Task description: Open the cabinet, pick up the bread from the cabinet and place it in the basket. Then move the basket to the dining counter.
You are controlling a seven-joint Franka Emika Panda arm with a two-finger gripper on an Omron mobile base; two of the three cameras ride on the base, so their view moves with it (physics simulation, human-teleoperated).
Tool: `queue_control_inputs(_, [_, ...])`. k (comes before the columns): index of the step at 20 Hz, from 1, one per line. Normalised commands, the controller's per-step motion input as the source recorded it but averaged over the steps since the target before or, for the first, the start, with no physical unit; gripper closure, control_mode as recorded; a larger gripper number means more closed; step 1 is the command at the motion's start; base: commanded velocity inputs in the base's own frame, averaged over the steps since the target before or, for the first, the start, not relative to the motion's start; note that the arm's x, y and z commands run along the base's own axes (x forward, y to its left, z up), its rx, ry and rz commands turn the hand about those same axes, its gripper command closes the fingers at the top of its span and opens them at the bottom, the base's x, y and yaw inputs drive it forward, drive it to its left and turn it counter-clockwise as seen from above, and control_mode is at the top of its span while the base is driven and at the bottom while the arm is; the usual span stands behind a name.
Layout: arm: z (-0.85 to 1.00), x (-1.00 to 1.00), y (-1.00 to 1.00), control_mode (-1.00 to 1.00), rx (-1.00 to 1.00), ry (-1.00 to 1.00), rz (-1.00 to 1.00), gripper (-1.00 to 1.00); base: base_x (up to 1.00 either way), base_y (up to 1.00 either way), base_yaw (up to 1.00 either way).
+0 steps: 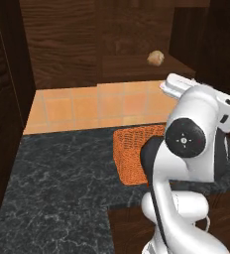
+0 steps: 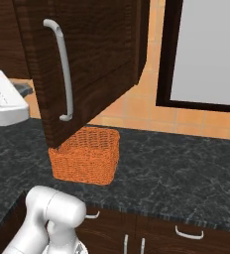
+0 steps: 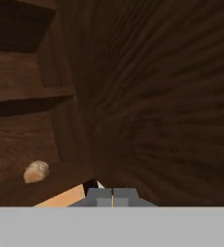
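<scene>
The cabinet's door stands swung open, its long silver bar handle facing outward. Inside, the small tan bread lies on the wooden shelf. In the hand view the bread sits at the lower left, with the door's inner face close on the right. My gripper is shut and empty, level with the shelf's edge and off to the side of the bread. The orange woven basket rests on the black counter below the cabinet. The dining counter is out of view.
The black marbled counter runs left and right of the basket. An orange tiled wall backs it. A dark-framed pale panel stands at the right. Base cabinets with short handles lie beneath the counter edge.
</scene>
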Motion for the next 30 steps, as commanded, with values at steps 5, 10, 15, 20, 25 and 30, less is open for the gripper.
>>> queue_control_inputs(5, [-0.18, 1.00, -0.29, -1.00, -0.04, 0.23, -0.13, 1.00, 0.00, 0.00, 0.00])
queue_control_inputs(10, [-0.10, 0.69, -0.92, -1.00, 0.01, 0.13, -0.11, 1.00, 0.00, 0.00, 0.00])
queue_control_inputs(15, [0.00, 0.10, -1.00, -1.00, 0.12, 0.00, -0.07, 1.00, 0.00, 0.00, 0.00])
queue_control_inputs(20, [0.00, 0.21, -1.00, -1.00, 0.23, -0.02, 0.00, 1.00, 0.00, 0.00, 0.00])
queue_control_inputs(25, [0.01, 0.33, -0.83, -1.00, 0.23, 0.00, 0.26, 1.00, 0.00, 0.00, 0.00])
queue_control_inputs(30, [0.06, -0.30, 0.78, -1.00, 0.01, 0.02, 0.29, 1.00, 0.00, 0.00, 0.00])
